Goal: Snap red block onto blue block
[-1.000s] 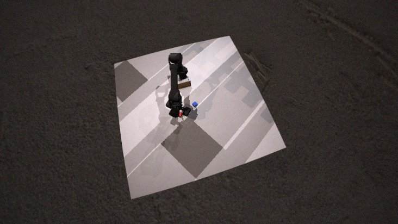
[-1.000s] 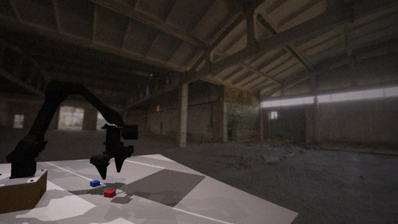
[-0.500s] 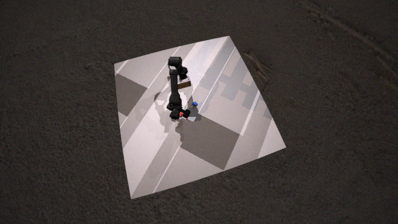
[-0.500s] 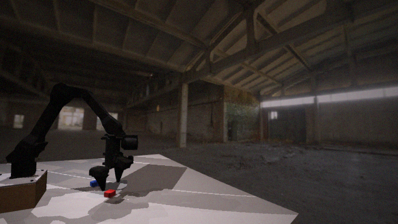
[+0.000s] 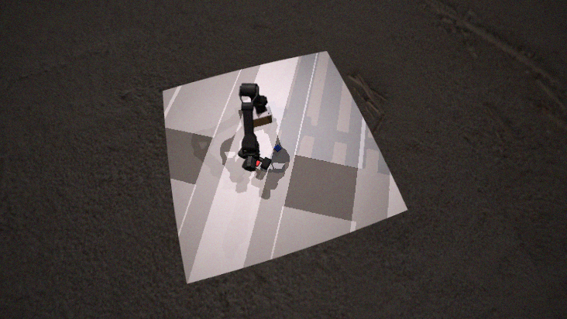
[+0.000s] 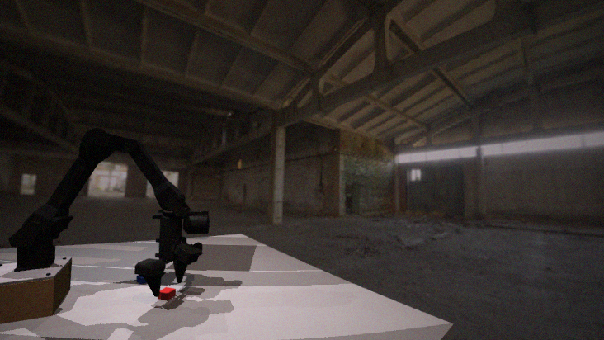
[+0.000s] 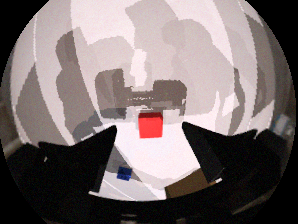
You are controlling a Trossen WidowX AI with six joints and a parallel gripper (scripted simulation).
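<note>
red block: on the counter, in your wrist view ahead of the pincer's fingertips, near the midline; long axis unclear
pincer: wide, nothing held
next: you likely lower, centre, then close
blue block: on the counter, apart from red, toward the arm's base sidered block [image 5: 257, 162] [image 6: 167, 293] [image 7: 151, 125]: on the counter [image 5: 221, 253] [image 6: 295, 312] [image 7: 150, 155], between the pincer's finger lines in your wrist view; long axis unclear
pincer [image 5: 257, 162] [image 6: 168, 289] [image 7: 149, 127]: wide, holding nothing
next: you likely centre, lower, close
blue block [image 5: 277, 147] [image 6: 140, 279] [image 7: 124, 173]: apart from red, nearer the base

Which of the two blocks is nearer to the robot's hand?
The red block: it sits between the open fingers, while the blue one lies outside them.

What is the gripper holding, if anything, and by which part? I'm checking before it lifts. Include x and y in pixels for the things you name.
Nothing is held: the gripper [image 5: 259, 162] [image 6: 168, 289] [image 7: 149, 127] is open, with the red block [image 5: 257, 162] [image 6: 167, 293] [image 7: 151, 125] ungripped.
</note>
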